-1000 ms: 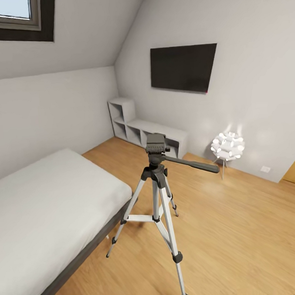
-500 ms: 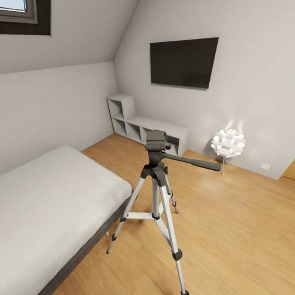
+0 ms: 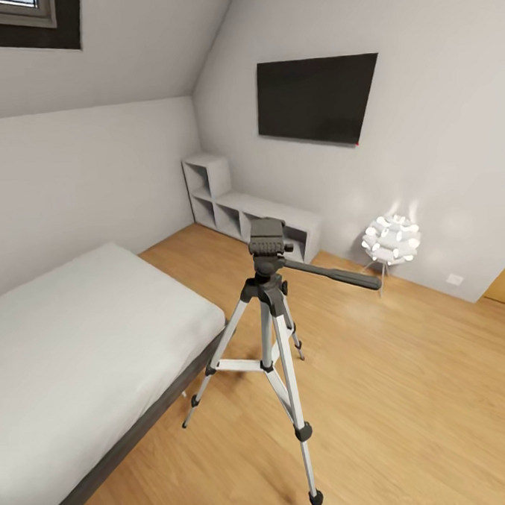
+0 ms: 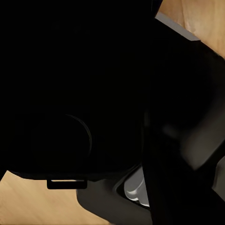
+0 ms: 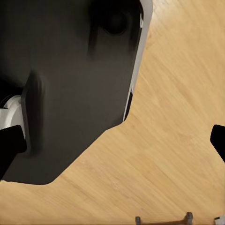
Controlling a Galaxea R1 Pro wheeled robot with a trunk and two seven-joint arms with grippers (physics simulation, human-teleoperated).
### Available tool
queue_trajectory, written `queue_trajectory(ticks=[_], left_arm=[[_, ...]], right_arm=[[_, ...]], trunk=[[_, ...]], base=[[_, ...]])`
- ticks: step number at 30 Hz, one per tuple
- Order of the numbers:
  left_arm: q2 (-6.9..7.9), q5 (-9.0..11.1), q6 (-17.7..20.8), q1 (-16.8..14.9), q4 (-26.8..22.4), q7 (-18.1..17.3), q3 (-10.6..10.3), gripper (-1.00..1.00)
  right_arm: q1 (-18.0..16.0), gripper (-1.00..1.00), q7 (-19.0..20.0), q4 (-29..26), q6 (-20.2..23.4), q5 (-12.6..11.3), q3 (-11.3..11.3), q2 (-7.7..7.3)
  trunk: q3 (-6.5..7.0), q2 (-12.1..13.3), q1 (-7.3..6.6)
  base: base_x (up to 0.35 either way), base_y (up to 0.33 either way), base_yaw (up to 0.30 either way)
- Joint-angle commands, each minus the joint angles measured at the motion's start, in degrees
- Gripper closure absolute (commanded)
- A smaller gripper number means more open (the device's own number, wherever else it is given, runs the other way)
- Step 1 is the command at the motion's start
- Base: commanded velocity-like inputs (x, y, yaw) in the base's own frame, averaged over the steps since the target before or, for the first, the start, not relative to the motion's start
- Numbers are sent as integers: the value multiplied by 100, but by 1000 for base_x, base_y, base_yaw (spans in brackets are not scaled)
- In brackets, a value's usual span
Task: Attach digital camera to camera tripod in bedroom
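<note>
The camera tripod (image 3: pixel 272 311) stands on the bedroom's wood floor in the middle of the head view, beside the bed. Its three silver legs are spread. Its black head (image 3: pixel 268 244) is bare on top, and the long pan handle (image 3: pixel 336 276) points right. In the left wrist view a black body with a round lens outline, the digital camera (image 4: pixel 70 93), sits right against the lens, with my left gripper (image 4: pixel 112 122) shut on it. My right gripper (image 5: pixel 112 143) is open over the plank floor, its black fingertips (image 5: pixel 218 140) far apart with nothing between them.
A grey bed with a white mattress (image 3: pixel 79 345) lies left of the tripod. A black TV (image 3: pixel 314 99) hangs above a low grey shelf unit (image 3: pixel 235 209). A lit globe lamp (image 3: pixel 391 240) stands far right. My own dark trunk (image 5: pixel 70 93) shows in the right wrist view.
The whole head view has shifted, so the window slides up and out and the tripod sits a little higher. Nothing in the room has moved.
</note>
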Motion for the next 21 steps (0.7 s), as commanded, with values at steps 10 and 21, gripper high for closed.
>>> queue_trajectory(ticks=[10,21], left_arm=[[1,36,23,-1,-2,10,-49,100],[1,36,23,-4,-2,14,-49,100]], right_arm=[[-8,-100,9,17,-20,46,-49,0],[-8,-100,9,17,-20,46,-49,-4]], trunk=[[-101,-9,2],[-204,-9,2]], base=[[0,0,0],[0,0,0]])
